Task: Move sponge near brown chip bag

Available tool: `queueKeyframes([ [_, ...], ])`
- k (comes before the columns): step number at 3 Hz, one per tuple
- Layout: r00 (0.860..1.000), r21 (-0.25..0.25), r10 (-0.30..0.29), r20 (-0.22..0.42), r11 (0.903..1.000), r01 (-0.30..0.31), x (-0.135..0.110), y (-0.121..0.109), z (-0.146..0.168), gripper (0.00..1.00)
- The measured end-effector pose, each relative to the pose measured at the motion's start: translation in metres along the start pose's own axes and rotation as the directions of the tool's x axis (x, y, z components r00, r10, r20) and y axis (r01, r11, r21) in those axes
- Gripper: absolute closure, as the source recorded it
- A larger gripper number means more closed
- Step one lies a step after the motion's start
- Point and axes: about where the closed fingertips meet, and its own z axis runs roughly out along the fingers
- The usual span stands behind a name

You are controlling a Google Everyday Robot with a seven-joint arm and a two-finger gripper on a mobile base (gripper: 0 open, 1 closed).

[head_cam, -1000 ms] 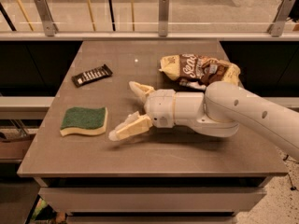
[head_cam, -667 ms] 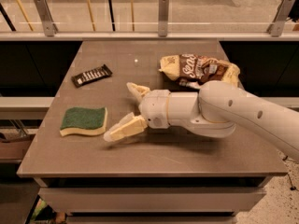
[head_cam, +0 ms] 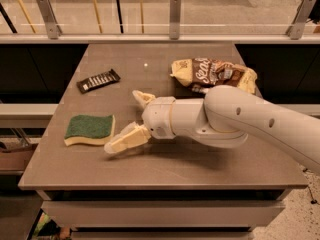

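The sponge [head_cam: 90, 129], dark green on top over pale yellow foam, lies flat at the front left of the table. The brown chip bag [head_cam: 214, 73], wrinkly with cream ends and white lettering, lies at the back right. My gripper [head_cam: 124, 120] reaches leftward from the white arm [head_cam: 235, 119] and hovers just right of the sponge, open and empty. One cream finger [head_cam: 126, 139] ends close to the sponge's right edge; the other finger [head_cam: 142, 98] points up and back.
A thin dark wrapped bar [head_cam: 98, 80] lies at the back left of the grey table [head_cam: 165, 169]. A railing with metal posts [head_cam: 174, 16] runs behind the table. The table's front edge drops off just below the sponge.
My gripper has moved left toward the sponge, its lower finger now near the sponge's right edge. The sponge, bag and bar have not moved.
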Motion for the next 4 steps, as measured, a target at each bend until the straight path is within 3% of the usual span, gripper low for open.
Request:
queueKeyframes([
  [4, 1.0, -0.087, -0.014, 0.012, 0.9961, 0.015, -0.003, 0.034, 0.023, 0.0],
])
